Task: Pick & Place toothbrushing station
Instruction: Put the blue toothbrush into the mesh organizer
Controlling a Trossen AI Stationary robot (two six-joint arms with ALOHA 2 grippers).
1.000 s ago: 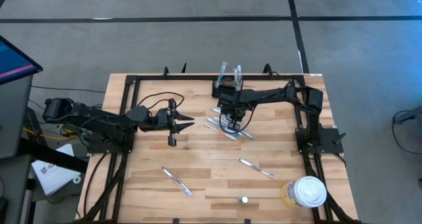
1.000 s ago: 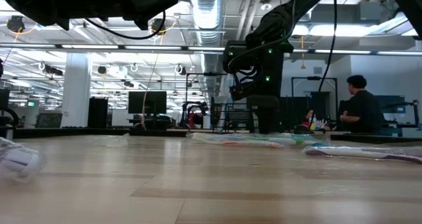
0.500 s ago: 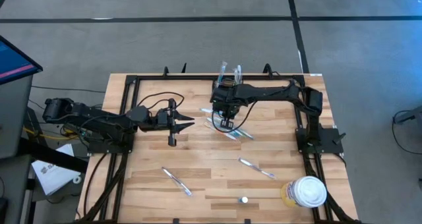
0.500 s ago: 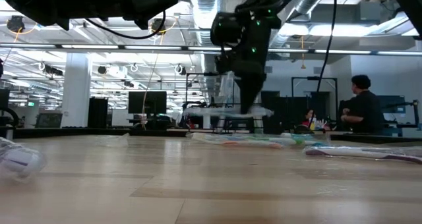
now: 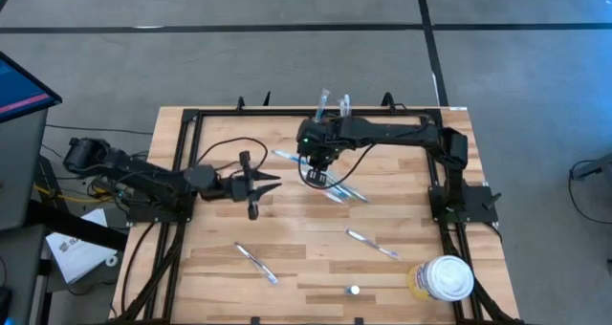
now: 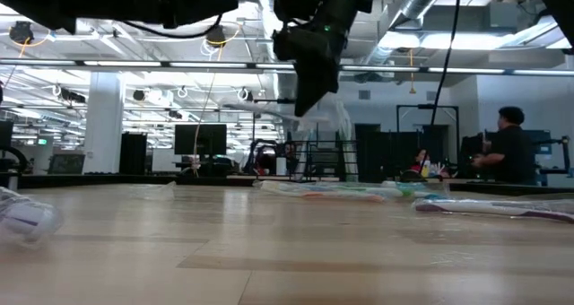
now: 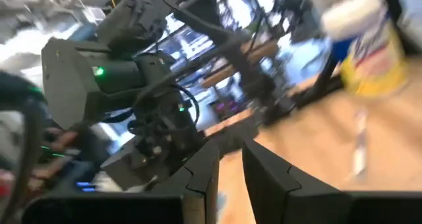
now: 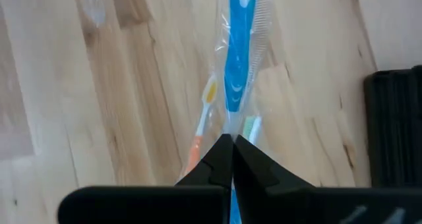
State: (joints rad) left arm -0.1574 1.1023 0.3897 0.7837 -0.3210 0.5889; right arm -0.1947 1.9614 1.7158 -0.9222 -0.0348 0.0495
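Lifted clear of the table now is what my right arm went down for a moment ago: a wrapped blue toothbrush [image 8: 239, 59], which was lying in the heap a second back and now hangs from the right gripper [image 8: 231, 145] above the boards. That gripper has also swung left from its earlier spot over the heap, and in the low view it sits higher than before, with the clear wrapper trailing under it.

Going left to right across the table [image 5: 287, 229]: my left gripper [image 5: 256, 184] waits over the left-middle, shifted only slightly, its jaws a little apart with nothing between them. Next comes the right gripper, jaws pinched fully together on the wrapper of the blue brush. Just beneath and to its right lie the remaining wrapped toothbrushes [image 5: 339, 191]. The toothbrushing station [image 5: 328, 124], the small black mesh box, stands at the far edge, close behind the right gripper, with three brushes already upright in it.

I judge the pick done and the carry to the station next; the grip is on thin film, so it could slip.
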